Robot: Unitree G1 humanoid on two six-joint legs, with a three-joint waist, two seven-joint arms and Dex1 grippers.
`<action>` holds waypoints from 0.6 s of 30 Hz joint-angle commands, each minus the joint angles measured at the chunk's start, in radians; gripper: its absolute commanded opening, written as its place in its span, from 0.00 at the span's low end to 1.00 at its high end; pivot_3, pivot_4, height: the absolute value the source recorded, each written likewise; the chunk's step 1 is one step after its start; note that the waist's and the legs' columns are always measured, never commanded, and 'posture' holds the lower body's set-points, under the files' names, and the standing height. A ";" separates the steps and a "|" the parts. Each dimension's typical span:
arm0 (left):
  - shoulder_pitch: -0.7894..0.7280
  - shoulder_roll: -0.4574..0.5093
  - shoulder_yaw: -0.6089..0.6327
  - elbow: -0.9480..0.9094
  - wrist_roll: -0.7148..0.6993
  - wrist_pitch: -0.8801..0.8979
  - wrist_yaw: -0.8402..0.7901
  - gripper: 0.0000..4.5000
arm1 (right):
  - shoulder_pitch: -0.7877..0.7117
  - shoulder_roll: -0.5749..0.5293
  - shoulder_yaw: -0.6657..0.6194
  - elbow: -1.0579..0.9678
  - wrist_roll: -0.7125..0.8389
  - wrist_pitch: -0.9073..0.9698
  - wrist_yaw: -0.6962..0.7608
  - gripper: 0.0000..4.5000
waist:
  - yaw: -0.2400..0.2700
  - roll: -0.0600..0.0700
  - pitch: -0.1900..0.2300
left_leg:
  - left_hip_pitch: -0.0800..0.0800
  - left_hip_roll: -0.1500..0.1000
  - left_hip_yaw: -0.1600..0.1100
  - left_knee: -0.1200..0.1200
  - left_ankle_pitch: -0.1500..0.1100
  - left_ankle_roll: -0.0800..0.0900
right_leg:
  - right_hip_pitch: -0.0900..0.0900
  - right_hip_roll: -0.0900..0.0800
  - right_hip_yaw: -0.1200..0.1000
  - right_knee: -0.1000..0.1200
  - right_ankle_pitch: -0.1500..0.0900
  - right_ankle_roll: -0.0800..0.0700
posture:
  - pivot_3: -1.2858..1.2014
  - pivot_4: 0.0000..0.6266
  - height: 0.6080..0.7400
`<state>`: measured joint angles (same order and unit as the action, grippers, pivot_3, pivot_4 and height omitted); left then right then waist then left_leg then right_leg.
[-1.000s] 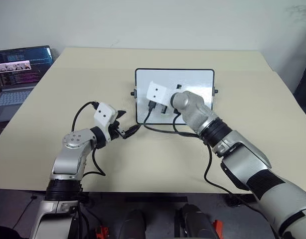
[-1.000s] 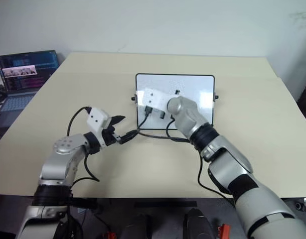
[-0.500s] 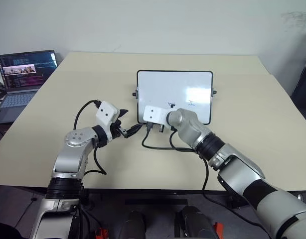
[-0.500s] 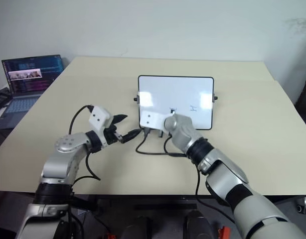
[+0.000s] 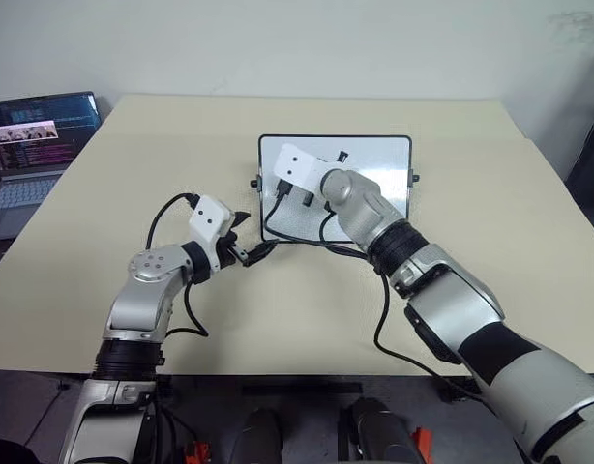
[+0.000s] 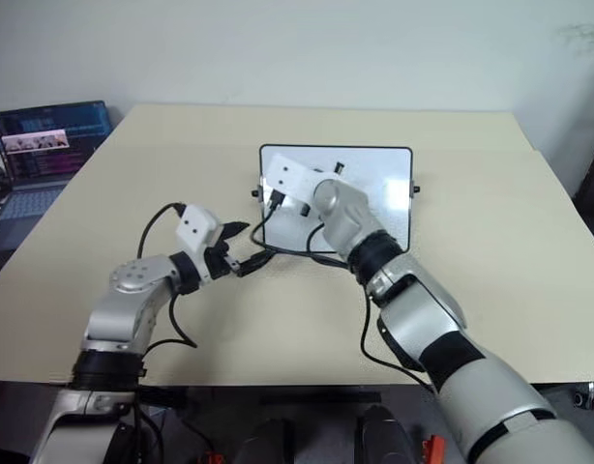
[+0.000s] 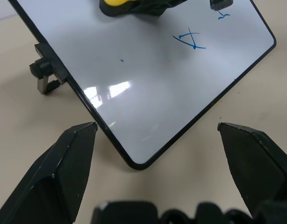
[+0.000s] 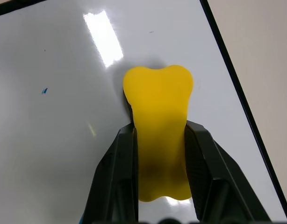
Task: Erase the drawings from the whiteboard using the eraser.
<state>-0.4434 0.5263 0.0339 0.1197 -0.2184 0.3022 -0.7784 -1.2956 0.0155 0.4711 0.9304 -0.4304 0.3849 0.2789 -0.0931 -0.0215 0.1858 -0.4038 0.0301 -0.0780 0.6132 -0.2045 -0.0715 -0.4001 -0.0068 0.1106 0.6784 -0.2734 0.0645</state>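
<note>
Two pincers: right pincer [image 8: 160, 140] clamped on eraser [image 8: 160, 121] over whiteboard [image 7: 148, 98]; left pincer [image 7: 157, 135] spread wide near board's corner; blue drawings [image 7: 190, 39] present.

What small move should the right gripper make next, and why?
Probably slide the yellow eraser, clamped in the right gripper, across the glossy white whiteboard toward the blue A-shaped scribble, since that mark remains unwiped. The left gripper waits open.

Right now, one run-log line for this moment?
right gripper: shut on eraser, on whiteboard | left gripper: open | drawings: remain
</note>
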 commanded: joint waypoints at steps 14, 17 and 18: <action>-0.002 0.017 0.010 -0.019 -0.003 -0.021 -0.002 1.00 | 0.150 -0.022 0.117 -0.108 -0.073 0.046 0.269 0.22 | -0.005 0.000 0.000 | 0.005 0.001 -0.003 -0.001 0.002 -0.001 | 0.005 0.001 -0.003 0.001 -0.004 0.003 | 0.52 0.24 1.00; -0.005 0.017 0.009 -0.019 -0.004 -0.021 -0.003 1.00 | 0.142 -0.033 0.094 -0.124 -0.057 0.054 0.276 0.22 | -0.004 0.000 0.000 | 0.005 0.001 -0.004 -0.001 0.002 -0.002 | 0.005 0.001 -0.004 0.001 -0.004 0.003 | 0.52 0.24 1.00; -0.012 0.017 0.013 -0.020 -0.011 -0.020 -0.007 1.00 | 0.139 -0.051 0.067 -0.178 -0.034 0.073 0.315 0.22 | -0.001 0.000 0.000 | 0.005 0.001 -0.004 -0.001 0.002 -0.002 | 0.005 0.001 -0.004 0.001 -0.004 0.003 | 0.52 0.24 1.00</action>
<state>-0.4388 0.5318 0.0338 0.1198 -0.2201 0.2978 -0.7787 -1.1507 0.0080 0.5816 0.7664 -0.4781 0.4124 0.5735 -0.0946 -0.0219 0.1856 -0.3997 0.0307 -0.0827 0.6119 -0.2021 -0.0731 -0.3948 -0.0063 0.1054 0.6797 -0.2777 0.0670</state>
